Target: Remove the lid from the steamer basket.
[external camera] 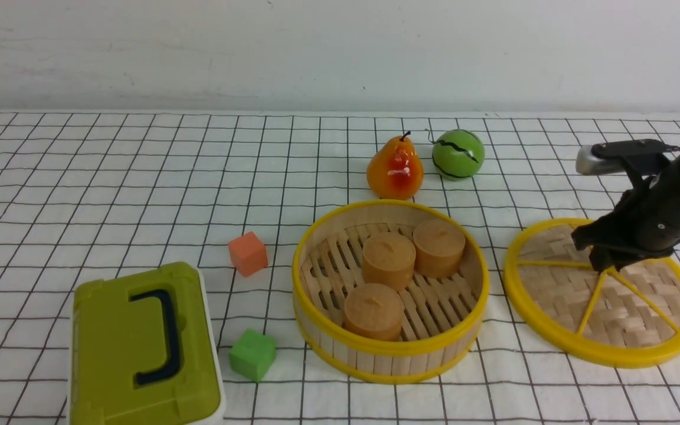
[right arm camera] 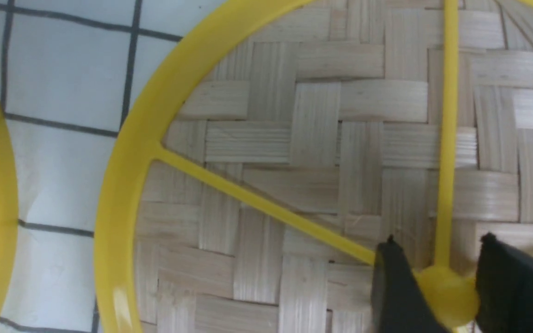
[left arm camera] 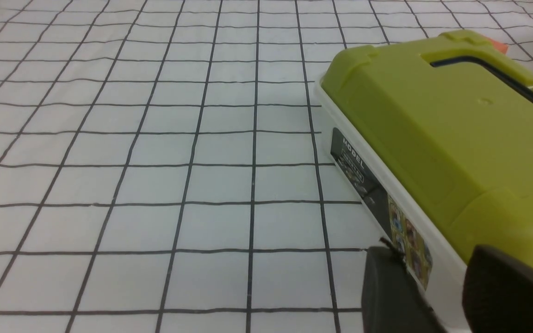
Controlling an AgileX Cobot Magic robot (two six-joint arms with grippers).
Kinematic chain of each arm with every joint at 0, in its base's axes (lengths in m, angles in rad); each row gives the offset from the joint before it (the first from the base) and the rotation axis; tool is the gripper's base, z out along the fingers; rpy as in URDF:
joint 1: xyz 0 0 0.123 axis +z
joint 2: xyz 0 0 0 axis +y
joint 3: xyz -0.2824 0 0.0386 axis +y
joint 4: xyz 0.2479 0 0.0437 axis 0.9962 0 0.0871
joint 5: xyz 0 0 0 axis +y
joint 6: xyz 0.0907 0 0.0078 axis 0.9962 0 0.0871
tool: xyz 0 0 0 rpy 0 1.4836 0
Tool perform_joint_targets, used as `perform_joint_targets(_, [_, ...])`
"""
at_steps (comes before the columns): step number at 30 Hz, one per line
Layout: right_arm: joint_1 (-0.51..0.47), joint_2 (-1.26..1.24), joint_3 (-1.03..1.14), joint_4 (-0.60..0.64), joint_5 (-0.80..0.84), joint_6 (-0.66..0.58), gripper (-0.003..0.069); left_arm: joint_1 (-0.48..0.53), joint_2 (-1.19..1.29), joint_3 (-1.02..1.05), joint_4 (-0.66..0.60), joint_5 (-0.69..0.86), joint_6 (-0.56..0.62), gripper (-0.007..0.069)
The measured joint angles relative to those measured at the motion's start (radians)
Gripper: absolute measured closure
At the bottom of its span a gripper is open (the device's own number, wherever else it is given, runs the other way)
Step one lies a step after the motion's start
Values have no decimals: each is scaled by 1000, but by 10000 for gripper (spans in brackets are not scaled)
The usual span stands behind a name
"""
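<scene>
The left gripper, parted and empty, waits near the green box, left of the steamer basket. Three brown buns sit uncovered in the basket. The lid lies on the counter to the basket's right, presumably to keep it accessible. The right gripper straddles the lid's yellow hub; whether it pinches, I cannot tell. Beyond the basket stands the pear.

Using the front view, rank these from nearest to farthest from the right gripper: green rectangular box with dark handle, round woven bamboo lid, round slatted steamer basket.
From the right gripper:
1. Woven bamboo lid, directly beneath it, on the right.
2. Slatted steamer basket, mid-table.
3. Green box, near left.
</scene>
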Motion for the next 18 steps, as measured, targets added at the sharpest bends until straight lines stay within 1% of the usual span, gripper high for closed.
perform_joint_targets(1, [0,0,0,3,2,0,370,0,0,0,0,0,0,385])
perform_joint_targets(2, [0,-10,0,14,17,0,326,0,0,0,0,0,0,385])
perform_joint_targets(3, [0,-21,1,21,33,0,305,0,0,0,0,0,0,385])
perform_joint_targets(5, [0,-64,1,31,64,0,286,0,0,0,0,0,0,385])
perform_joint_targets(7, [0,-93,1,36,75,0,286,0,0,0,0,0,0,385])
perform_joint_targets(10, [0,-183,1,41,103,0,311,0,0,0,0,0,0,385])
perform_joint_targets(12, [0,-290,1,43,112,0,372,0,0,0,0,0,0,385])
perform_joint_targets(13, [0,-298,1,43,112,0,372,0,0,0,0,0,0,385])
perform_joint_targets(14, [0,-360,3,44,116,0,418,0,0,0,0,0,0,385])
perform_joint_targets(18, [0,-523,49,62,95,-16,536,0,0,0,0,0,0,385])
